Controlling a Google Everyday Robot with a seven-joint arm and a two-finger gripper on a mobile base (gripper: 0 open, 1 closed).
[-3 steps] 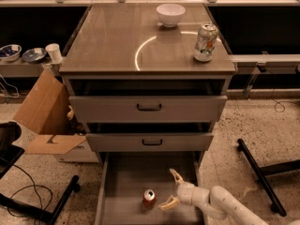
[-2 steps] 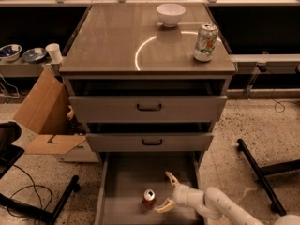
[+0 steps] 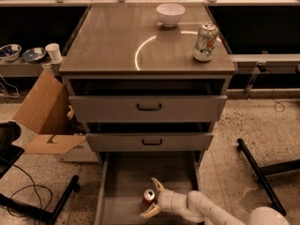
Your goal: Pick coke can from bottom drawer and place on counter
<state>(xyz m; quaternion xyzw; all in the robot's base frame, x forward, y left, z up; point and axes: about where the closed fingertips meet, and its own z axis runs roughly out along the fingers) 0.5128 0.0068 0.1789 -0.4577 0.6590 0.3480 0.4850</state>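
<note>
The coke can [image 3: 149, 196] stands upright on the floor of the open bottom drawer [image 3: 126, 177], near its front. My gripper [image 3: 152, 198] reaches in from the lower right on a white arm. Its two tan fingers are spread open, one behind the can and one in front of it, so the can sits between them. The counter [image 3: 112, 41] is the glossy grey-brown cabinet top above, with a curved light reflection.
A white bowl [image 3: 170, 14] and a white-and-green can [image 3: 205, 42] stand on the counter. The two upper drawers [image 3: 149, 108] are slightly ajar. A cardboard box [image 3: 47, 116] sits left of the cabinet. Black stand legs [image 3: 257, 172] lie on the floor at right.
My gripper has moved left across the drawer floor toward the coke can, and its open fingers now bracket the can. The can has not moved.
</note>
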